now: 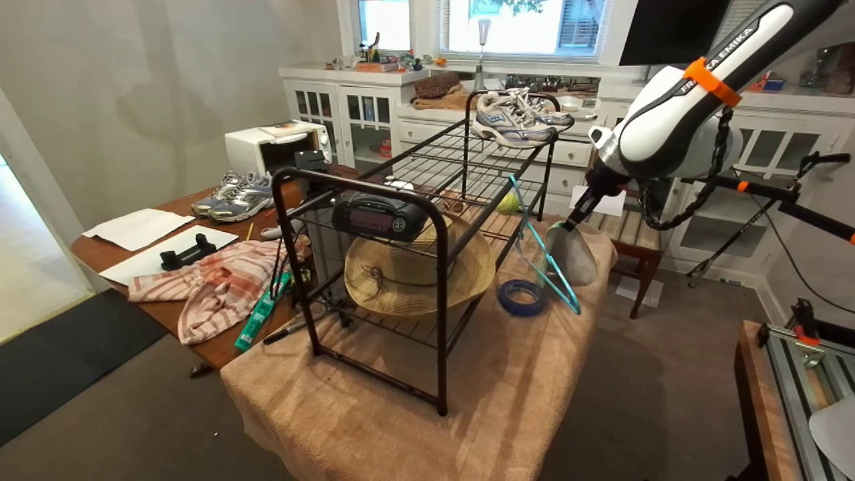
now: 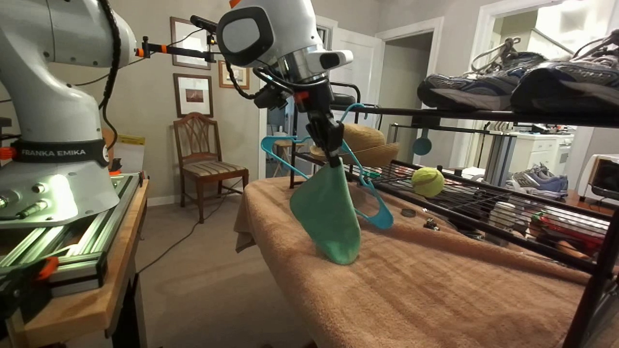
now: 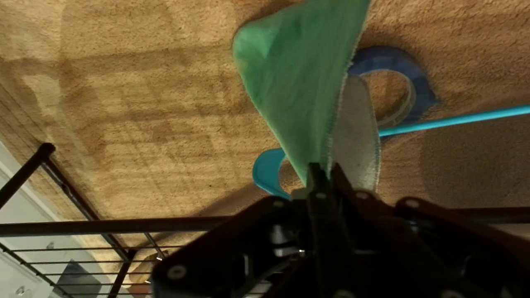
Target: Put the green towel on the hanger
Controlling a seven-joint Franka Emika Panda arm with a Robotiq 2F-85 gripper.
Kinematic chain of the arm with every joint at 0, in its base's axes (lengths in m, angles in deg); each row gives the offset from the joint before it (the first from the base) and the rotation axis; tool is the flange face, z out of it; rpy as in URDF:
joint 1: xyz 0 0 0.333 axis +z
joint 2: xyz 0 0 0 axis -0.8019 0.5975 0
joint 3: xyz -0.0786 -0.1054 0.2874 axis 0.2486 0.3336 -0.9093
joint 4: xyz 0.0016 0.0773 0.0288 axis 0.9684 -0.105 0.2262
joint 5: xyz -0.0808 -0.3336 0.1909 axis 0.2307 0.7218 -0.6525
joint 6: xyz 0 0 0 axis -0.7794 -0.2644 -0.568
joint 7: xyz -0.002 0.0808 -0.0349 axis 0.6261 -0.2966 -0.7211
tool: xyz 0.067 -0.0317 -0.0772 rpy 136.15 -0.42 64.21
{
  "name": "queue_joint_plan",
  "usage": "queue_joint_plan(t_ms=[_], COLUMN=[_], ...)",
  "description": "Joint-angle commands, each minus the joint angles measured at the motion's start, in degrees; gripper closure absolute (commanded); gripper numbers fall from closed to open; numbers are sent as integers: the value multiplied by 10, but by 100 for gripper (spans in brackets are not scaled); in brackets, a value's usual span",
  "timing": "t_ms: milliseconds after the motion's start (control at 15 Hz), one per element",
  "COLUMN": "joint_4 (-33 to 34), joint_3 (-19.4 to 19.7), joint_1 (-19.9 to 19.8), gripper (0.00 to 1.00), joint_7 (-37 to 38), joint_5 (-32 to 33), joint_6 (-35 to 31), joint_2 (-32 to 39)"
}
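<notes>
Green towel (image 2: 326,215): in an exterior view, it is hanging down over the brown blanket (image 2: 435,290).
My gripper (image 2: 333,162): I am pinching the towel's top.
Blue hanger (image 2: 383,218): it is hanging by its hook on the black rack (image 2: 601,278), and poking out left and right on the far side of the towel.
Shoes (image 2: 566,87): they are sitting on the rack's top, at the right.

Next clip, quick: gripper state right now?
Black two-fingered gripper: closed, holding the limp, thin green cloth towel pinched at its top, the rest hanging below the fingertips.
</notes>
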Motion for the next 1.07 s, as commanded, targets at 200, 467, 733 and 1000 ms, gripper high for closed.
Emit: queue_joint_plan(t_ms=[200, 467, 733, 1000], joint_4=[-3, 15, 70, 69], joint_3=[-36, -26, -9, 24], joint_1=[27, 78, 145, 173], gripper=[99, 99, 99, 99], joint_7=[-106, -221, -394, -560], joint_5=[-111, -209, -382, -529], joint_6=[-12, -39, -12, 62], joint_2=[-52, -52, -58, -119])
